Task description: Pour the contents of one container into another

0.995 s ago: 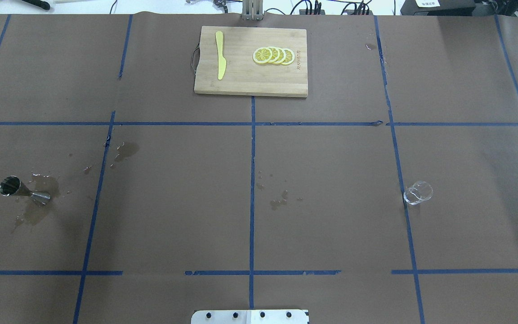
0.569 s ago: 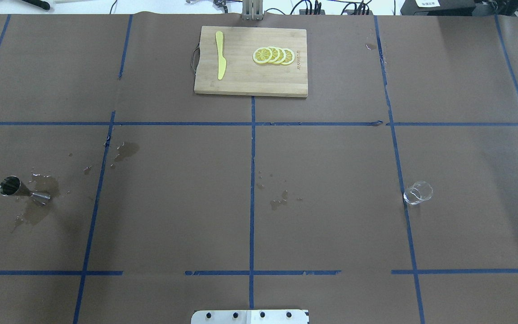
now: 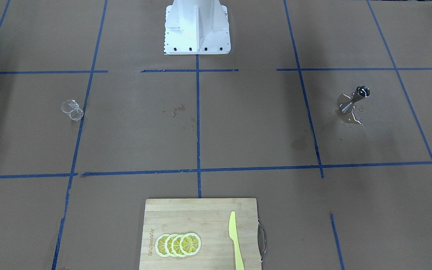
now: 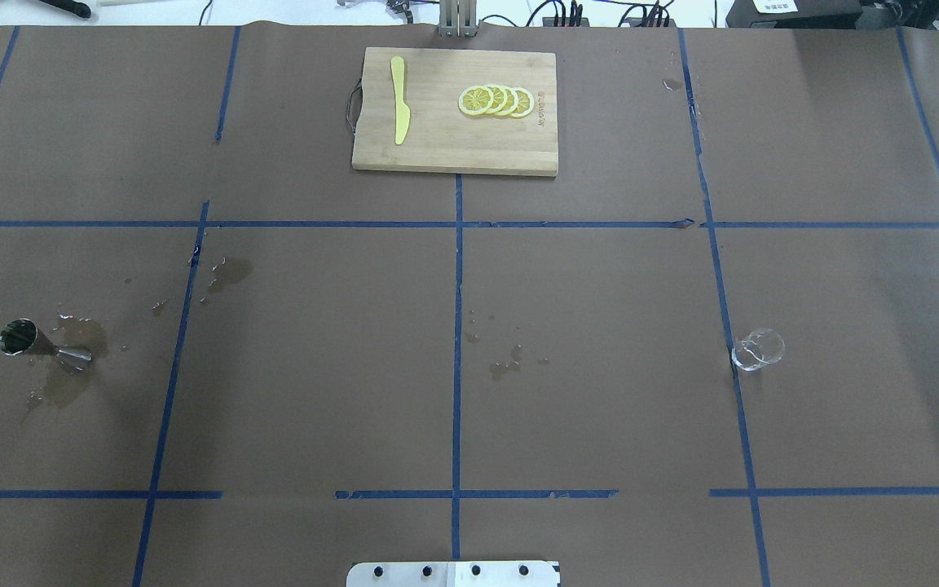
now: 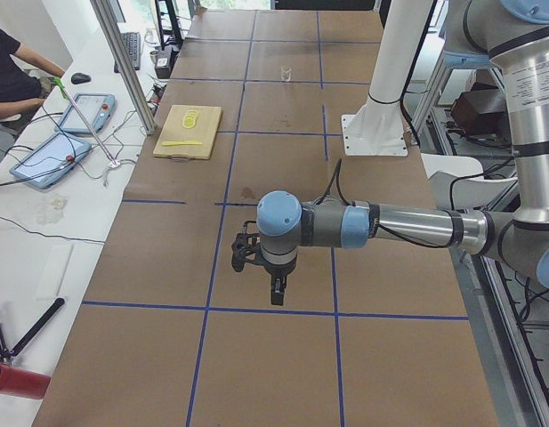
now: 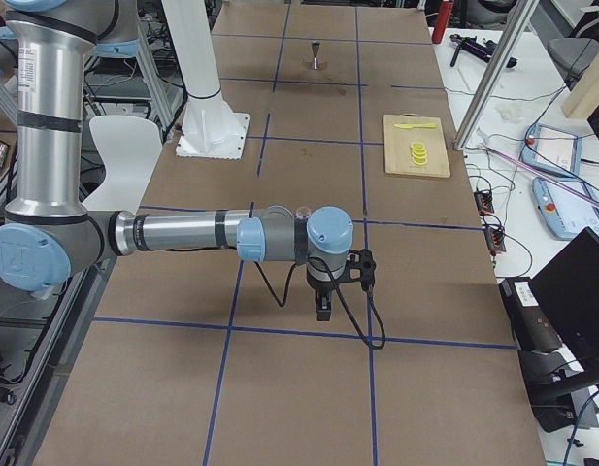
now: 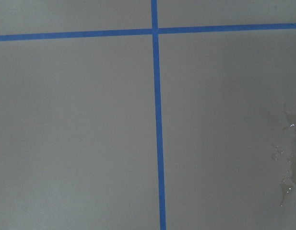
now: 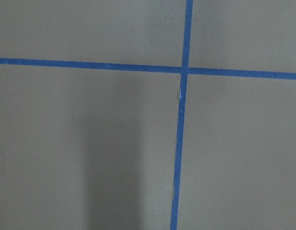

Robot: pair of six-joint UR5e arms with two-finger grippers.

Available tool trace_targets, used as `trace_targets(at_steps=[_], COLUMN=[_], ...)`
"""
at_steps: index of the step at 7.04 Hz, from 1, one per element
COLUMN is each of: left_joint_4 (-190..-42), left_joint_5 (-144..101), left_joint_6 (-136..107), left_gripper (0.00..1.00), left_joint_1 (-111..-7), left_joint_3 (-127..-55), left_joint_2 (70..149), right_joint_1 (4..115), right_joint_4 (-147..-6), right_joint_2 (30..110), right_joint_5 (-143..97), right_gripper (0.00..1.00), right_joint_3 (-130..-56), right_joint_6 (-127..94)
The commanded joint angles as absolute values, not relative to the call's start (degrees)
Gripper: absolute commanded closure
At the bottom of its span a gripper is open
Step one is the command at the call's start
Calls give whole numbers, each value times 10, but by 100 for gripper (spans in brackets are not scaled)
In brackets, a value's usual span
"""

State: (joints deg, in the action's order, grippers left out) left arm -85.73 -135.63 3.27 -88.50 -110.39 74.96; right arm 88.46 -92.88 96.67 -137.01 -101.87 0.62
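Note:
The clear glass measuring cup (image 4: 759, 349) (image 3: 72, 110) stands on the brown paper at the robot's right, beside a blue tape line. The steel hourglass jigger (image 4: 33, 342) (image 3: 354, 98) stands upright far to the robot's left, in a wet puddle. Neither gripper appears in the overhead or front views. My left gripper (image 5: 276, 292) shows only in the left side view, pointing down over the table, and my right gripper (image 6: 323, 309) only in the right side view. I cannot tell whether either is open or shut. Both wrist views show bare paper and tape, with wet spots at the right edge of the left one.
A wooden cutting board (image 4: 453, 147) lies at the far middle with several lemon slices (image 4: 495, 101) and a yellow knife (image 4: 398, 99). Wet spots (image 4: 506, 363) mark the paper near the centre. The robot's white base (image 3: 197, 26) stands at the near edge. A person sits at a side desk (image 5: 12, 80).

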Motion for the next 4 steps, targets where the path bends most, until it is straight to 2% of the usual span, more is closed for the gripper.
trace_targets(at_steps=[1,4], left_joint_4=[-842,-842], left_joint_5=[-1356,-1357], left_joint_6=[69,69], left_gripper=[0,0], left_joint_1=[-877,-880], left_joint_3=[-1105,-1107], left_joint_2=[747,747], right_joint_1=[884,882], right_joint_4=[-929,-929], right_joint_2=[967,967], right_joint_5=[-1370,-1368], right_gripper=[0,0], right_joint_3=[-1021,-1022], right_joint_6=[6,6])
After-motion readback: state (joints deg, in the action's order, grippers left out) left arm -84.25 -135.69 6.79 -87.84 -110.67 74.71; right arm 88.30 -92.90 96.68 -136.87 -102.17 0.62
